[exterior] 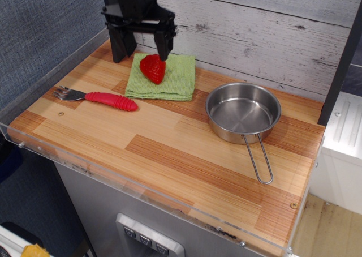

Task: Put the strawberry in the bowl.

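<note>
Wood-grain planks make up the surface, which is seen from one view only, looking down from the front. A green cloth is laid flat near the back wall, and the strawberry is found lying on its left half, red and glossy, tip pointing toward the front. The black gripper is positioned right above and slightly behind the strawberry; its jaws are spread wide, one finger is seen just at the strawberry's upper right edge and the other is lost against a dark post at the back left, so nothing is held. Whether the right finger is actually touching the fruit can't be told from here. A fork with a red handle is laid on the surface in front of the cloth, to the left. The bowl, shiny steel and empty, is set well apart to the right, its wire loop handle pointed toward the front edge.
</note>
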You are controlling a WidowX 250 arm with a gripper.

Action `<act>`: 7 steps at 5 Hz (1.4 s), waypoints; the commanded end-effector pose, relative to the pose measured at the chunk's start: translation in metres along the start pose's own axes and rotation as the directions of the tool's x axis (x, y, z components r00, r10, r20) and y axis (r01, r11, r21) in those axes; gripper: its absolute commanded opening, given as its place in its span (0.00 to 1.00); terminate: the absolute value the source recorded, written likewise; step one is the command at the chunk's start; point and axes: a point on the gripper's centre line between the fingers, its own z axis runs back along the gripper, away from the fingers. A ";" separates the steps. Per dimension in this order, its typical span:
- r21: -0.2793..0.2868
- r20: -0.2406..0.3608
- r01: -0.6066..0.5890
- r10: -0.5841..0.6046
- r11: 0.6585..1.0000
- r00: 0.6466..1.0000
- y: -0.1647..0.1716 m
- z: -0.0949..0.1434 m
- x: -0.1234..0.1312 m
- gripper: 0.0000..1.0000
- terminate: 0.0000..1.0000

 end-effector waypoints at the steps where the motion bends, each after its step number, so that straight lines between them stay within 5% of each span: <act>1: 0.027 0.021 -0.028 0.027 0.999 0.999 0.018 -0.011 0.025 1.00 0.00; 3: 0.023 0.003 -0.042 0.042 0.999 0.999 0.018 -0.029 0.028 1.00 0.00; 4: 0.037 -0.009 -0.038 0.038 0.999 0.999 0.016 -0.032 0.025 0.00 0.00; 7: 0.028 0.013 -0.021 0.020 0.999 1.000 0.008 -0.020 0.025 0.00 0.00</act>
